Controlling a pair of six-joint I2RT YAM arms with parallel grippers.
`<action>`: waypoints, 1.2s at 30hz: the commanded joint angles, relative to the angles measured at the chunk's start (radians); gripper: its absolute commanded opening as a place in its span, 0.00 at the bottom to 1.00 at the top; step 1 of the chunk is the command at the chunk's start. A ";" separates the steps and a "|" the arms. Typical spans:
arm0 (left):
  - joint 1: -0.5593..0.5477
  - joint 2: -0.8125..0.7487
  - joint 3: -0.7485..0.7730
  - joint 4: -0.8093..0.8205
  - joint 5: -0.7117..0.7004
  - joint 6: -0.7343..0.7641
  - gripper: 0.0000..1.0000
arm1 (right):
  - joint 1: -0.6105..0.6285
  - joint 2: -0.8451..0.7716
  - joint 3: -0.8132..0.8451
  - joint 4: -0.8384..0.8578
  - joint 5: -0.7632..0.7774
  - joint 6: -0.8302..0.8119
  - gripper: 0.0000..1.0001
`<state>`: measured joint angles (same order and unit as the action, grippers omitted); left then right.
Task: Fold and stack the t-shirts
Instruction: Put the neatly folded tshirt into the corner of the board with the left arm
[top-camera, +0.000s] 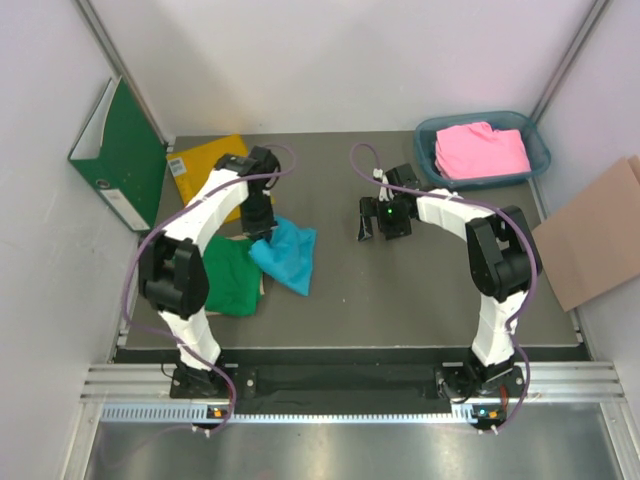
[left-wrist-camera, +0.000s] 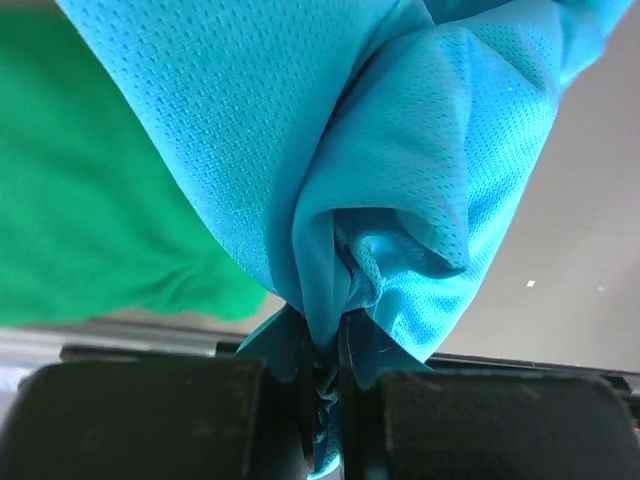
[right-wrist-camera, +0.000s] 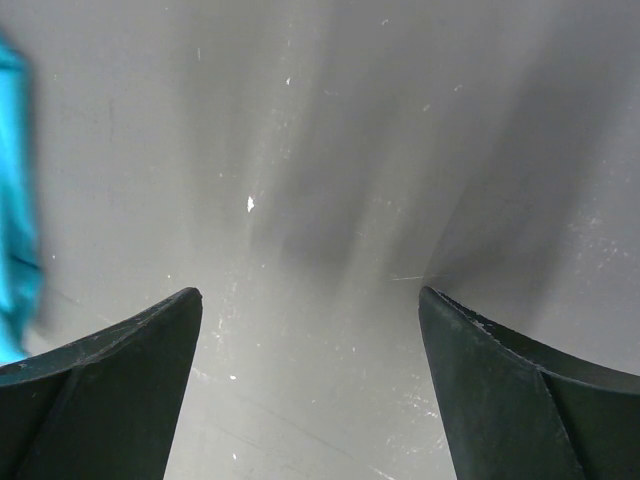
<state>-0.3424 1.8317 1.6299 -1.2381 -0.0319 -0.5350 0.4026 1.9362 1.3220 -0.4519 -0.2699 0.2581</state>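
Observation:
My left gripper (top-camera: 262, 232) is shut on the turquoise-blue t-shirt (top-camera: 287, 255), pinching a bunched fold between its jaws in the left wrist view (left-wrist-camera: 400, 180). The shirt hangs from the jaws and drapes to the right of the green t-shirt (top-camera: 232, 275), which lies folded on the table at the left and also shows in the left wrist view (left-wrist-camera: 90, 200). The pink t-shirt (top-camera: 482, 150) lies in the blue basket at the back right. My right gripper (top-camera: 372, 222) is open and empty over bare table, apart from the turquoise shirt, whose edge shows in the right wrist view (right-wrist-camera: 15, 200).
A blue basket (top-camera: 540, 150) stands at the back right. A yellow envelope (top-camera: 205, 165) lies at the back left under my left arm. A green binder (top-camera: 125, 155) leans on the left wall. A brown cardboard sheet (top-camera: 595, 235) is at the right edge.

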 joint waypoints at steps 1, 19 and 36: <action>0.091 -0.162 -0.079 -0.052 -0.060 -0.046 0.00 | -0.010 -0.009 -0.035 -0.019 0.026 -0.013 0.90; 0.290 -0.393 -0.159 -0.145 -0.128 0.010 0.00 | -0.008 0.050 0.028 -0.044 -0.022 -0.023 0.90; 0.500 -0.315 -0.447 -0.009 -0.060 0.055 0.00 | -0.010 0.050 0.017 -0.036 -0.038 -0.019 0.90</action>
<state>0.1379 1.4979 1.2201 -1.2839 -0.0898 -0.5079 0.4019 1.9476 1.3380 -0.4622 -0.2985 0.2527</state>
